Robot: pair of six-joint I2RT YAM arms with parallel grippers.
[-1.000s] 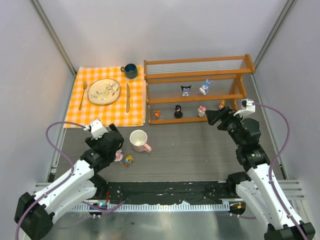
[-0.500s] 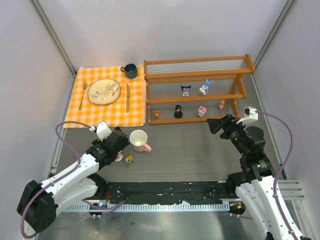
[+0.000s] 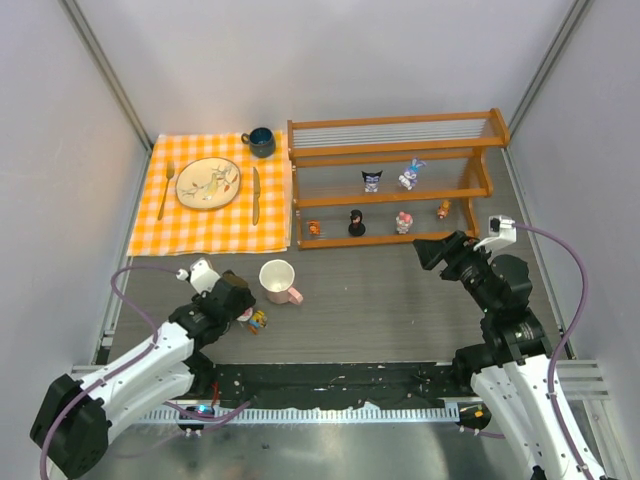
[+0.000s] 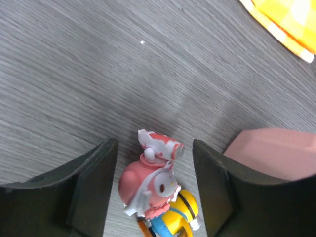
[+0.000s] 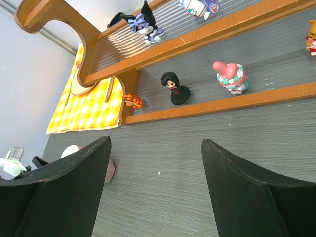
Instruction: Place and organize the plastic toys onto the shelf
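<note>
Pink toy [image 4: 148, 185] beside mug [image 4: 276, 153], framed by parted left gripper [image 4: 152, 150]: pinch body squarely, sparing touching yellow toy [image 4: 180, 217]; right gripper [image 5: 155, 148] gaping, empty.

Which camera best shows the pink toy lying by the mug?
The left wrist view: the pink-white figurine lies large between the fingers of the left gripper. The top view shows only a speck; the right wrist view misses it.

shelf [image 3: 395, 152]: varnished wood | pink toy [image 4: 143, 185]: glossy plastic (smooth) | table [image 4: 74, 74]: matt woodgrain
</note>
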